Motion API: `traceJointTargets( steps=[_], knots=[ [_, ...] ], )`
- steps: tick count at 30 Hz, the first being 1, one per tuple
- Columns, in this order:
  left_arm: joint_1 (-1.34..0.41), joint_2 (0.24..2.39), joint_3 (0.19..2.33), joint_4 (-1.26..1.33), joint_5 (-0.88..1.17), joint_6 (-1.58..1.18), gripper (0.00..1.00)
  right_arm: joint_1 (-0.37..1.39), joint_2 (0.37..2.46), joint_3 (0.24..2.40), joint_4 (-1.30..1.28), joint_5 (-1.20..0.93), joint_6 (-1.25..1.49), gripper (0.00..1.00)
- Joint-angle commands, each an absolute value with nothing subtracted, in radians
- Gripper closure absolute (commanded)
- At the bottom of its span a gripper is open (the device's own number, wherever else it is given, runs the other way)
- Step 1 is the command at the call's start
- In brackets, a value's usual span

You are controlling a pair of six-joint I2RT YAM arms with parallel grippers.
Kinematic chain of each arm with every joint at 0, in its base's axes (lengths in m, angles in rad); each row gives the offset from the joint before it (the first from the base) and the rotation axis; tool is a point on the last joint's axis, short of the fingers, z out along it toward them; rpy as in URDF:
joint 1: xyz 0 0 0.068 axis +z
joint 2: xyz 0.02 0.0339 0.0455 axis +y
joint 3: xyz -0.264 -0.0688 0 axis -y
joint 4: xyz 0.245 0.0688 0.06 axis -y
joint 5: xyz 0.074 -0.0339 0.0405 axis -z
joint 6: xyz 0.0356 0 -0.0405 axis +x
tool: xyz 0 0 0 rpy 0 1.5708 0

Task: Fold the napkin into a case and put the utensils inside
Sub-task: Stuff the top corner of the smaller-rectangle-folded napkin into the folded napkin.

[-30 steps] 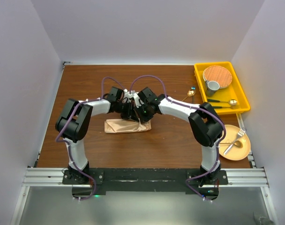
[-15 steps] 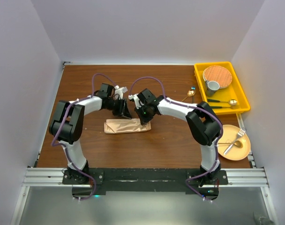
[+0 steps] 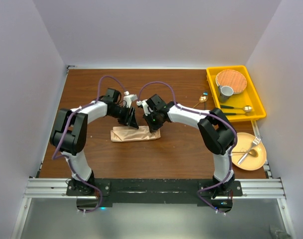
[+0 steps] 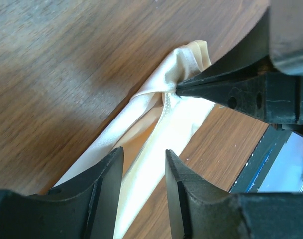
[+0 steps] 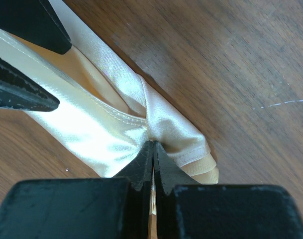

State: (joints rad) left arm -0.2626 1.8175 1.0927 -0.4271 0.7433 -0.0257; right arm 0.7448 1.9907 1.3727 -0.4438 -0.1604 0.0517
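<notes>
Case: one narrow rectangular pouch of shiny peach satin cloth, the case (image 3: 129,134), is laid flat on the brown wooden table (image 3: 181,149).
Grippers: two are counted, both black and both at the case.
Left gripper (image 3: 133,119): it is held over the far edge of the case, and its jaws are parted with nothing gripped.
Right gripper (image 3: 154,125): it is set at the right end of the case, and its jaws are pressed together on a raised fold of the cloth.
Utensils: at least five are counted.
- A gold spoon with a blue part (image 3: 203,99) is seen on the table far right of the case.
- A gold spoon and another utensil, both with dark handles (image 3: 247,108), are seen farther right, in the yellow plastic tray (image 3: 238,118).
- A silver fork and a gold spoon are seen on the pale orange round plate (image 3: 258,159), right of the case and nearer.

Other tray contents: one round wood-toned plate (image 3: 231,78) and one grey cup (image 3: 226,91).
Top view only: the tray, both plates, the cup and all utensils are shown.
Left wrist view only: the closed tips of the right gripper (image 4: 178,91) are shown nipping a seam of the case (image 4: 181,119), and the left gripper (image 4: 143,154) is shown spread above the cloth.
Right wrist view only: several stacked layers are shown at the end of the case (image 5: 106,134) beside the right gripper (image 5: 152,144), with the left gripper (image 5: 61,74) opposite.
</notes>
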Motion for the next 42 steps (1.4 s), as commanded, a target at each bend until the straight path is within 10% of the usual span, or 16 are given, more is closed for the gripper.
traceJointTargets(
  steps=[1, 9, 17, 38, 42],
  knots=[
    [-0.267, 1.842, 1.114, -0.397, 0.804, 0.025, 0.56, 0.746, 2.005, 1.341, -0.433, -0.150, 0.035, 1.00],
    [-0.298, 1.885, 1.123, -0.380, 0.813, 0.020, 0.60, 0.747, 1.999, 1.342, -0.431, -0.156, 0.028, 1.00],
    [-0.304, 1.862, 1.141, -0.331, 0.828, -0.049, 1.00, 0.746, 1.982, 1.333, -0.420, -0.170, 0.015, 1.00],
    [-0.311, 1.994, 1.141, -0.324, 0.689, -0.071, 1.00, 0.747, 1.959, 1.413, -0.471, -0.207, 0.006, 1.00],
    [-0.310, 2.005, 1.135, -0.331, 0.678, -0.071, 1.00, 0.747, 1.919, 1.440, -0.491, -0.245, 0.035, 0.83]
  ],
)
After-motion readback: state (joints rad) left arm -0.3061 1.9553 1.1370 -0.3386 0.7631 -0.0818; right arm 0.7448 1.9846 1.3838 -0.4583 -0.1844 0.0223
